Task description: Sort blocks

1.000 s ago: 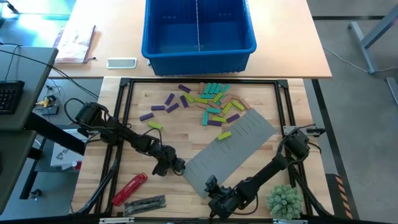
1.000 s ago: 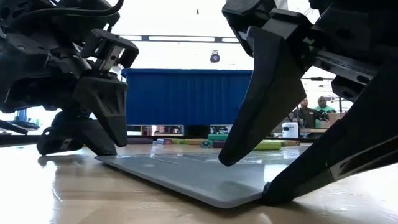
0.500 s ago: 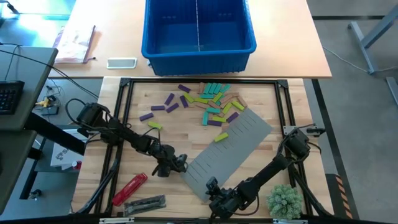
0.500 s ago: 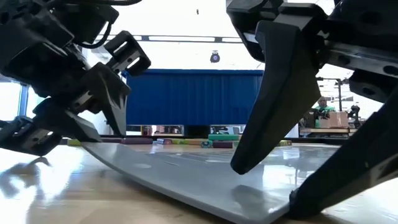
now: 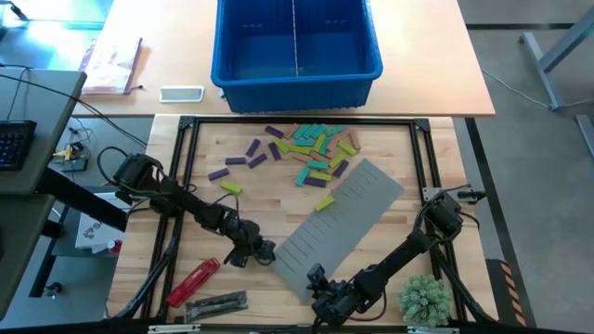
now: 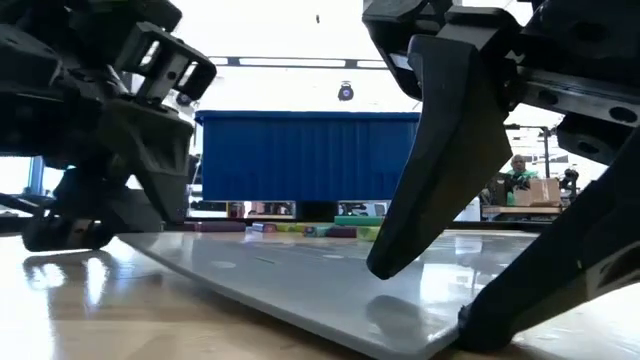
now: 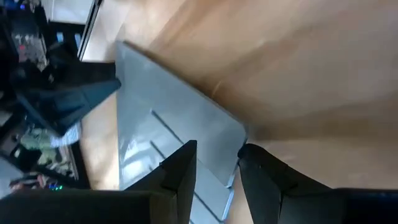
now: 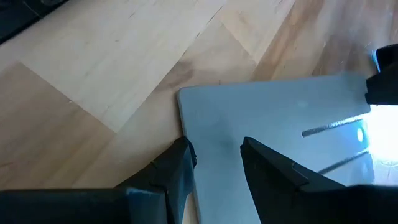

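Note:
A flat grey mat with slits lies slantwise on the wooden table. Its far end reaches the heap of teal, lime, purple and tan blocks. One lime block lies on the mat. A few purple blocks lie loose to the left of the heap. My left gripper is at the mat's left corner. My right gripper is at its near corner. Each is part open around the mat. My left gripper has the mat's left corner between its two fingers, one finger over the mat and one off its edge, coming from the table's left, slanting down. That corner sits low, close to the table. My right gripper takes the mat's near corner from the table's near side. One finger stands over the mat, the other lies under its edge. The corner rests raised on the lower finger.
A big blue bin stands beyond the black frame at the far side. A red oblong case and a black object lie near the front left. A green tuft sits at the front right. People show far behind in the low view.
My left gripper has lifted the mat's left corner and still has it slightly raised. The mat's far end has swung toward the far left into the heap of blocks, pushing them closer together. The lime block has ridden along on the mat.

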